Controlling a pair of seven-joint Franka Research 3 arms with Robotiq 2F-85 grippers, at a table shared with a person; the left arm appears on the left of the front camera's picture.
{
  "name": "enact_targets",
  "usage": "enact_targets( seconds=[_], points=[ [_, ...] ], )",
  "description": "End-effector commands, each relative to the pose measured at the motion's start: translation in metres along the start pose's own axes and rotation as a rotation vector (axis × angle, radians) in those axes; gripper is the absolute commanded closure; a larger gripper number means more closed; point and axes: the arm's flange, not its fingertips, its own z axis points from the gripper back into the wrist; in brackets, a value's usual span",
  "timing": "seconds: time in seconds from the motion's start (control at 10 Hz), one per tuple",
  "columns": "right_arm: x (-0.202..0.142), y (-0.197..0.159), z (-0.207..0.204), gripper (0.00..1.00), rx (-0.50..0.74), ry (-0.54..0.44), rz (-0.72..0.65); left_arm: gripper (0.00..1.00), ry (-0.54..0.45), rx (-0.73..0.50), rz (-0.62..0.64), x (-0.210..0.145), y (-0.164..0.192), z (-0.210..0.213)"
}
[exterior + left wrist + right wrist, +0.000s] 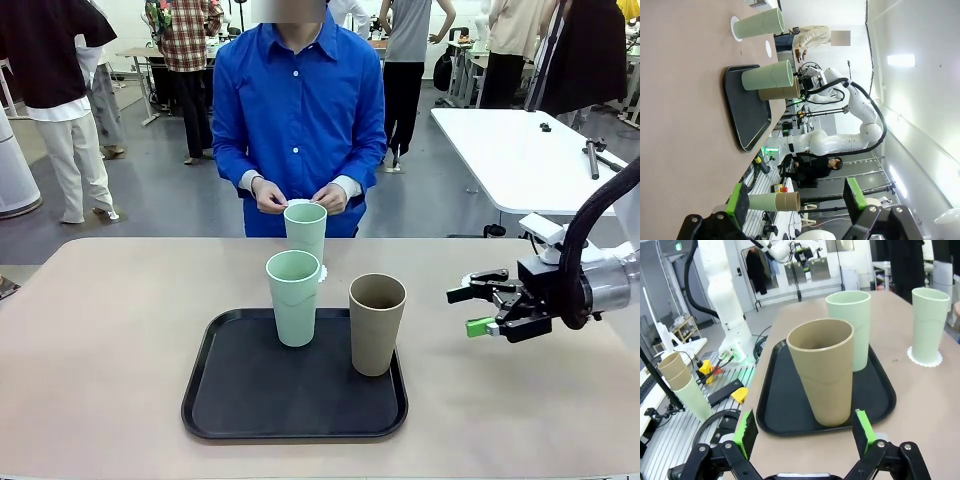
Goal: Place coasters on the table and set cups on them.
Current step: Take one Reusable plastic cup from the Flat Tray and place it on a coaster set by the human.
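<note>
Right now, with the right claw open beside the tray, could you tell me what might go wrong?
The brown cup stands close to the near mint cup on the black tray; the open right claw could knock the brown one while closing. Both are tall with narrow bases, so a nudge might tip them. The person's hands sit just behind the far mint cup.

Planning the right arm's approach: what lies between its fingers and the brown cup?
In the front view, only bare table and the black tray's rim lie between the open right gripper and the brown cup; the right wrist view agrees.
</note>
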Motion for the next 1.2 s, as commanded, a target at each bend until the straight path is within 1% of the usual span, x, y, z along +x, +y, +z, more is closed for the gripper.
enact_targets(
  seconds=[0.0, 0.2, 0.4, 0.6, 1.0, 1.1],
  points=[
    [-0.01, -0.01, -0.013, 0.0, -0.009, -0.042, 0.052, 0.0, -0.004, 0.002, -0.002, 0.0, -0.001, 0.002],
    [-0.017, -0.016, -0.026, 0.0, -0.019, -0.041, 0.085, 0.0, -0.004, 0.002, -0.002, 0.0, -0.001, 0.002],
    [-0.022, -0.02, -0.041, 0.0, 0.016, -0.05, 0.087, 0.0, -0.004, 0.002, -0.002, 0.0, -0.001, 0.002],
    [-0.023, -0.029, -0.054, 0.0, 0.018, -0.048, 0.096, 0.0, -0.004, 0.002, -0.002, 0.0, -0.001, 0.002],
    [-0.025, -0.046, -0.063, 0.0, -0.042, -0.036, 0.092, 0.0, -0.004, 0.002, -0.002, 0.0, -0.001, 0.002],
    [-0.028, -0.049, -0.067, 0.0, -0.04, -0.028, 0.083, 0.0, -0.004, 0.002, -0.002, 0.0, -0.001, 0.002]
  ],
)
